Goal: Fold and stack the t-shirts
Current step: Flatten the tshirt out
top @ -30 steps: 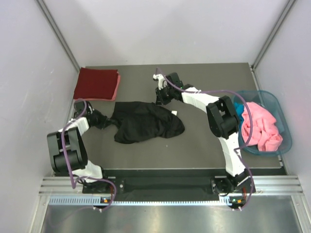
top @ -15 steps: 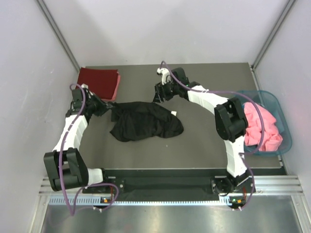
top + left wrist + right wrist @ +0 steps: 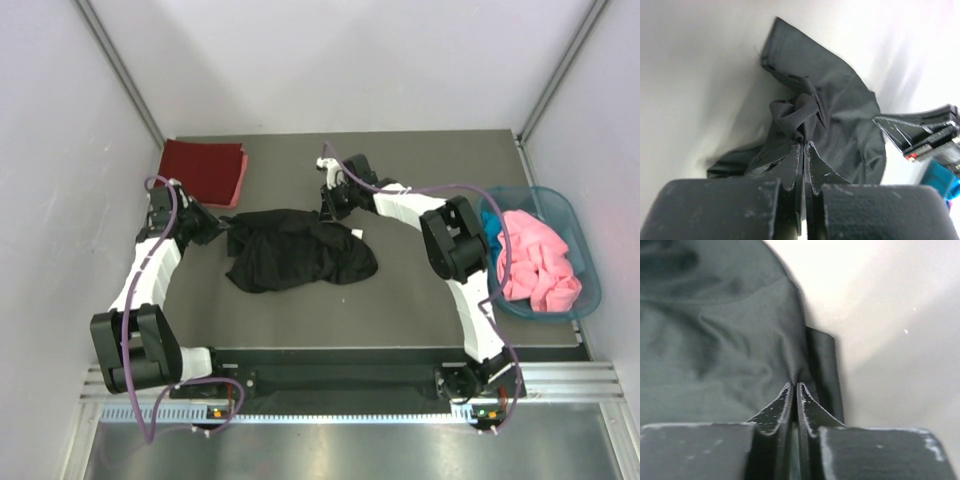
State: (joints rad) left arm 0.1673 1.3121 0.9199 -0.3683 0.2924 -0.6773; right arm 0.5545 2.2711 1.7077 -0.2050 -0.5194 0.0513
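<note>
The black shirt (image 3: 300, 250) lies crumpled on the table (image 3: 420, 290), left of its middle. The left claw (image 3: 804, 146) is pinched tight on a bunched fold at the shirt's left edge, its fingers pressed together with cloth gathered between the tips. The right claw (image 3: 794, 386) is clamped just as tightly on the shirt's far edge, near a folded hem, and the fabric spreads away to its left in the wrist view. The red shirt (image 3: 203, 172) sits folded flat at the far left corner of the table, apart from the black one. At the right edge, the basket (image 3: 556, 203) holds the heaped pink shirt (image 3: 535, 262), with blue cloth (image 3: 492, 225) beside it.
</note>
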